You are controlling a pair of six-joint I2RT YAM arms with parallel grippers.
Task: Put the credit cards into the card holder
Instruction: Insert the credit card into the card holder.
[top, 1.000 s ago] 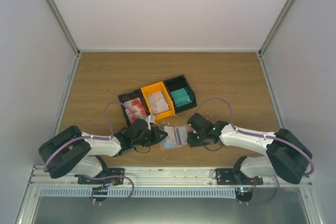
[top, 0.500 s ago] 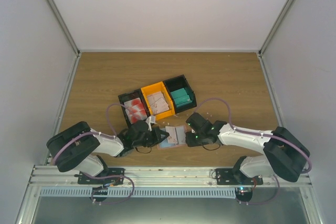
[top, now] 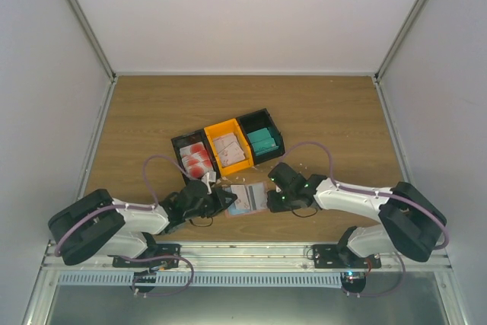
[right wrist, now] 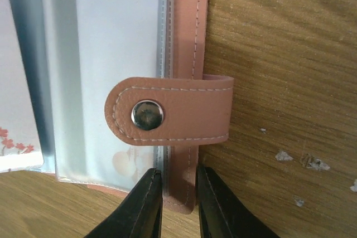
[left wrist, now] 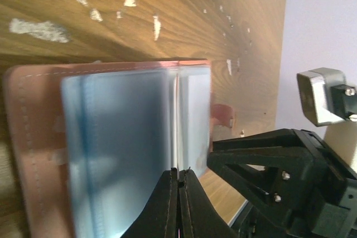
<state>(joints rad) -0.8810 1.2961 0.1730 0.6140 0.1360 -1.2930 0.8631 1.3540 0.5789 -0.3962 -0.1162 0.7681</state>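
The card holder (top: 248, 198) lies open on the table, reddish-brown with light blue pockets. My left gripper (top: 224, 197) is at its left side, shut on a thin card (left wrist: 177, 121) seen edge-on above the pockets (left wrist: 122, 154). My right gripper (top: 272, 199) is at the holder's right side, its jaws part open around the cover's edge (right wrist: 187, 182) just below the snap strap (right wrist: 173, 111). The card in my left gripper is white with red blobs (right wrist: 17, 110). A faintly marked card (right wrist: 114, 82) sits in the right pocket.
A row of three bins stands just behind the holder: black with red-and-white cards (top: 196, 159), orange with pale cards (top: 229, 148), black with teal cards (top: 262, 141). Small white paper scraps (left wrist: 39, 29) lie on the wood around the holder.
My left arm has swung its elbow to the left and drawn back a little. The holder and my right gripper have shifted slightly left.
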